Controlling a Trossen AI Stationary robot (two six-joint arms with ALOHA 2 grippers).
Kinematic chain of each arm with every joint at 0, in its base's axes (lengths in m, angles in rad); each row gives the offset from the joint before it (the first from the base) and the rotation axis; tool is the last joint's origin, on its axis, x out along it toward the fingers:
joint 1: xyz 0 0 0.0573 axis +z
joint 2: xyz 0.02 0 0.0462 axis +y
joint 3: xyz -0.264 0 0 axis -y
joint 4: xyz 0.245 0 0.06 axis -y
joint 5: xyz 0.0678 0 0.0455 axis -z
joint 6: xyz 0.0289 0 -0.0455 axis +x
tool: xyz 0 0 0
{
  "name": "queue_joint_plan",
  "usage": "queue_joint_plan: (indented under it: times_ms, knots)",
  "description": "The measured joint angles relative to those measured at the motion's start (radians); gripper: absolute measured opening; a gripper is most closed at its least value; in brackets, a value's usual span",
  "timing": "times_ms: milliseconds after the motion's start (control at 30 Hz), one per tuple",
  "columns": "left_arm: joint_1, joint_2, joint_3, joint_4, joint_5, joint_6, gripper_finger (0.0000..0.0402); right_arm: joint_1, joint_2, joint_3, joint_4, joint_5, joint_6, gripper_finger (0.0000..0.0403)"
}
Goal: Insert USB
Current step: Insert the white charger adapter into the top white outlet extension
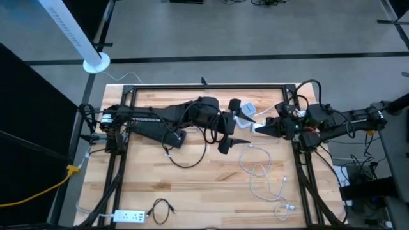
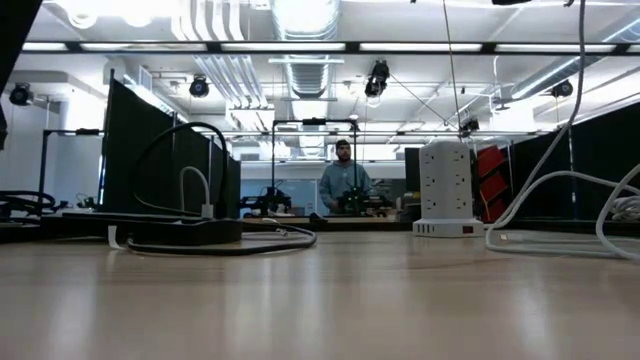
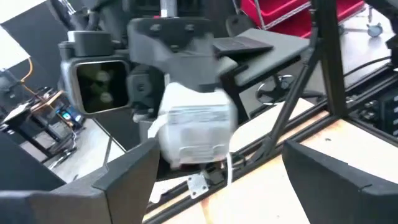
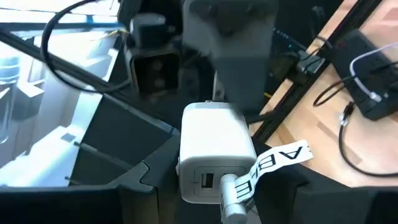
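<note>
While the two arms meet over the far middle of the wooden table (image 1: 192,185), the right gripper (image 4: 214,186) is clamped on a white USB charger block (image 4: 214,155), its dark fingers (image 4: 130,180) pressing the block's sides. A USB plug (image 4: 231,194) with a labelled white cable tag (image 4: 277,160) sits in the block's port. In the high view the block (image 1: 246,110) lies at about one o'clock from the table's centre, between the two gripper tips. The left gripper (image 3: 217,180) stands with its fingers (image 3: 127,180) spread wide, apart from the block (image 3: 196,127), which appears just ahead of them and is not squeezed by them. A loose white cable (image 1: 265,179) curls on the boards at about four o'clock, a white power strip (image 1: 129,217) rests at about seven o'clock, and a black cable (image 1: 185,156) loops beneath the left arm. In the low view a white tower of sockets (image 2: 446,188) stands on the table, and a person (image 2: 343,180) stands in the room beyond.
</note>
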Motion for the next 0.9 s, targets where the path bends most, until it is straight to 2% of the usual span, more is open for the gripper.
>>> queue_joint_plan:
  times_ms: [300, 767, 833, 900]
  knots:
    - [-0.004, -0.017, 0.001, -0.018, -0.047, 0.004, 0.0314, 0.000, 0.012, 0.017, 0.005, 0.049, 0.000, 0.0145]
    - [-0.029, -0.017, 0.001, 0.070, -0.083, 0.024, 0.0312, 0.000, 0.082, 0.048, 0.004, 0.022, 0.008, 0.0145]
    - [-0.031, -0.017, 0.001, 0.056, -0.083, 0.024, 0.0301, 0.000, 0.083, 0.048, 0.012, 0.022, 0.015, 0.0145]
    - [-0.031, -0.017, 0.001, 0.043, -0.081, 0.024, 0.0272, 0.000, 0.083, 0.049, 0.011, 0.022, 0.024, 0.0145]
